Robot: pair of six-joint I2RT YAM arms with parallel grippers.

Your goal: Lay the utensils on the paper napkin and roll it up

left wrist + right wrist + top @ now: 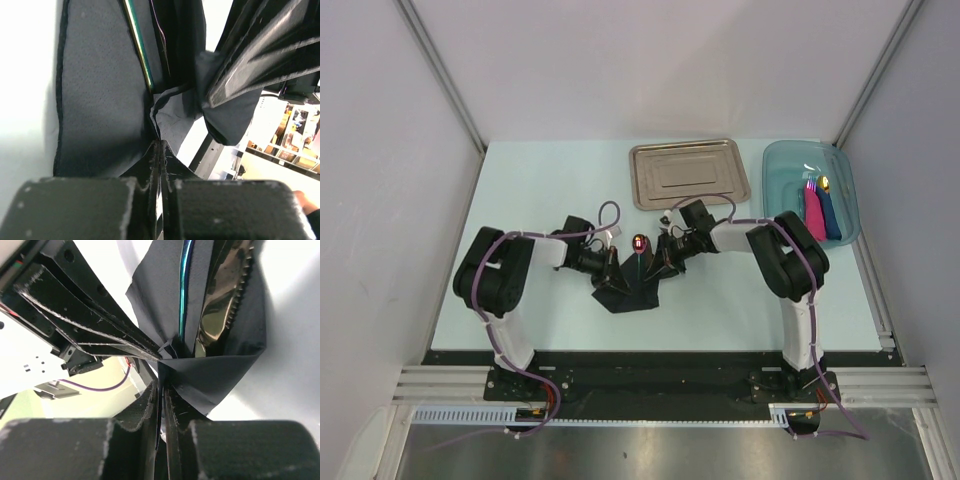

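The paper napkin (628,292) lies on the table (540,200), close to the steel tray (688,172), on the tray's near side. Its sides are folded up around the utensils (639,262). The shiny red end pokes out toward the tray. The left gripper (160,150) is squeezed tight on one napkin edge. The right gripper (161,390) pinches the other corner, its fingers almost together.

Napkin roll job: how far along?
Done: blue-handled utensil and dark serrated utensil lie on the thin black paper napkin. In hand: left tool and right tool each pinch a raised napkin edge. Left: the roll itself, not yet formed.
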